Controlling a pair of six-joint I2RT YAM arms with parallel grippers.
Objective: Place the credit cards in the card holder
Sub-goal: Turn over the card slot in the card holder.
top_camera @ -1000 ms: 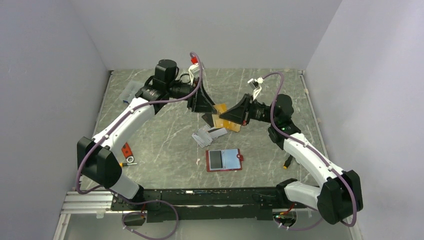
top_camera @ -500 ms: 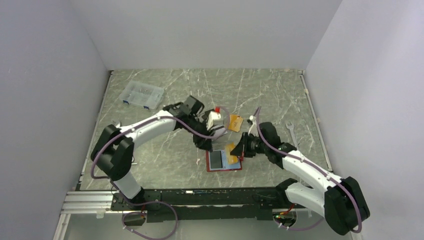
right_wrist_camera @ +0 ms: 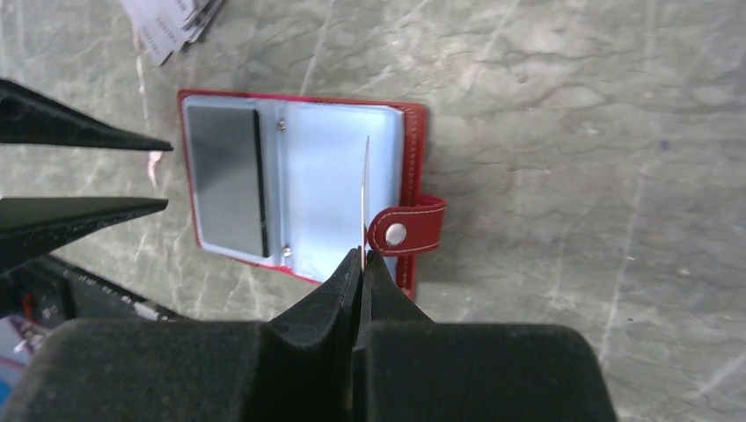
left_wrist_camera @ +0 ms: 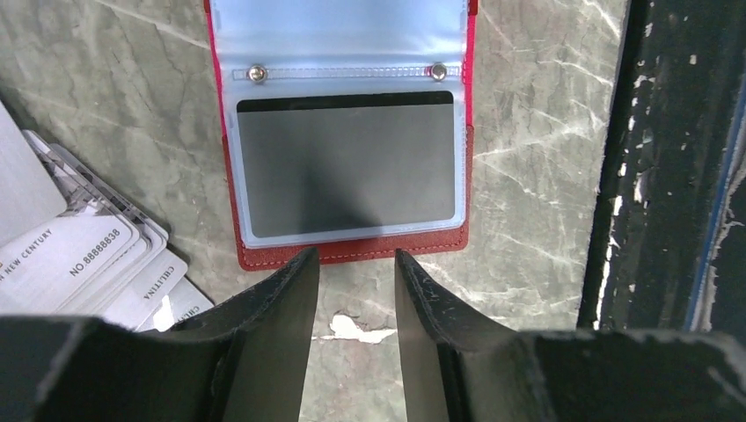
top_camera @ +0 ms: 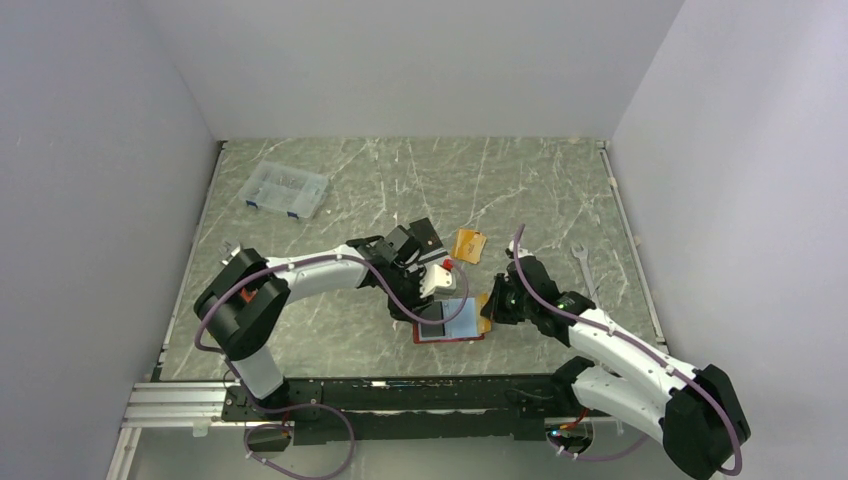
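Observation:
The card holder (top_camera: 450, 339) lies open near the table's front edge, dark red with pale blue sleeves. A dark card (left_wrist_camera: 346, 163) sits in its left sleeve. My left gripper (left_wrist_camera: 352, 259) is open just off that left edge (top_camera: 413, 310), with only bare table between its fingers. My right gripper (right_wrist_camera: 361, 255) is shut on a thin card (right_wrist_camera: 365, 189), seen edge-on above the right sleeve beside the snap tab (right_wrist_camera: 406, 230). From above that card looks orange (top_camera: 482, 305). Several grey-white credit cards (left_wrist_camera: 79, 255) lie fanned behind the holder (right_wrist_camera: 171, 22).
A second orange card (top_camera: 468, 244) lies behind the holder. A clear compartment box (top_camera: 285, 189) stands at the back left, and a wrench (top_camera: 583, 262) lies to the right. The black base rail (left_wrist_camera: 677, 176) runs close along the holder's near side.
Both arms have come forward from the back of the table. The left gripper dropped to the holder's left edge. The right gripper brought the orange card over the holder's right sleeve.

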